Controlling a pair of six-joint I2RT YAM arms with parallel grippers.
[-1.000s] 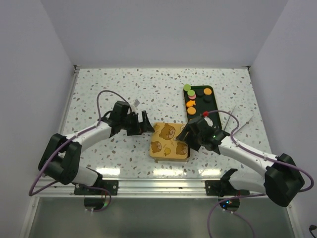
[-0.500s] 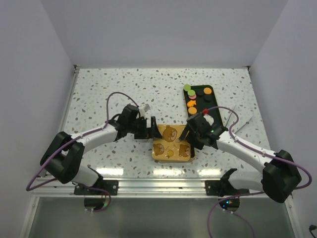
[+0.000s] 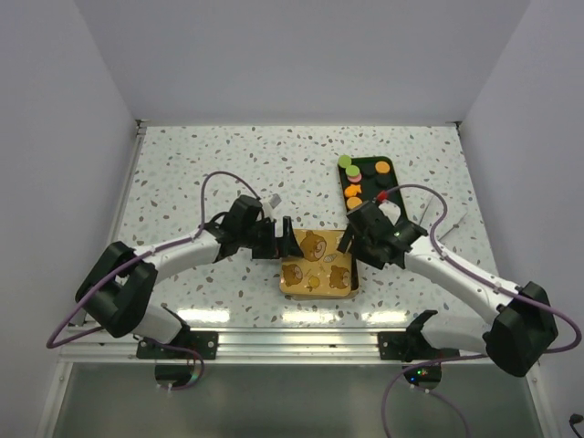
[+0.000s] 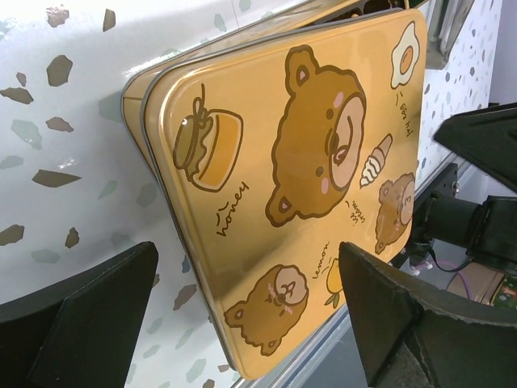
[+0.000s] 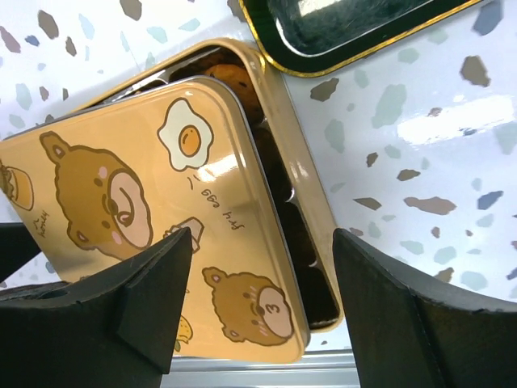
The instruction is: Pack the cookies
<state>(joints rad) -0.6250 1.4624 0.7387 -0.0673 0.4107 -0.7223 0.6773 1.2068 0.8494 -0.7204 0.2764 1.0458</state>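
Note:
A yellow tin [image 3: 318, 265] with a bear-print lid [image 4: 299, 162] lies at the table's middle front. The lid sits shifted on the tin, and the gap on its right side shows dark brown round shapes inside [image 5: 279, 174]. My left gripper [image 3: 285, 235] is open at the tin's left end, its jaws spread wide over the lid [image 4: 249, 267]. My right gripper [image 3: 349, 245] is open at the tin's right end, its jaws spread over the lid edge and the gap [image 5: 262, 242]. Orange cookies [image 3: 353, 192] lie on a black tray [image 3: 380, 179].
The black tray with a gold rim stands behind and to the right of the tin, and its near corner shows in the right wrist view [image 5: 355, 32]. It also holds green, pink and dark discs. The table's metal front rail [image 3: 301, 317] runs just below the tin.
My left gripper has moved right to the tin's left end. My right gripper has pulled back toward the tin's far right corner. The tin has shifted slightly right and sits squarer.

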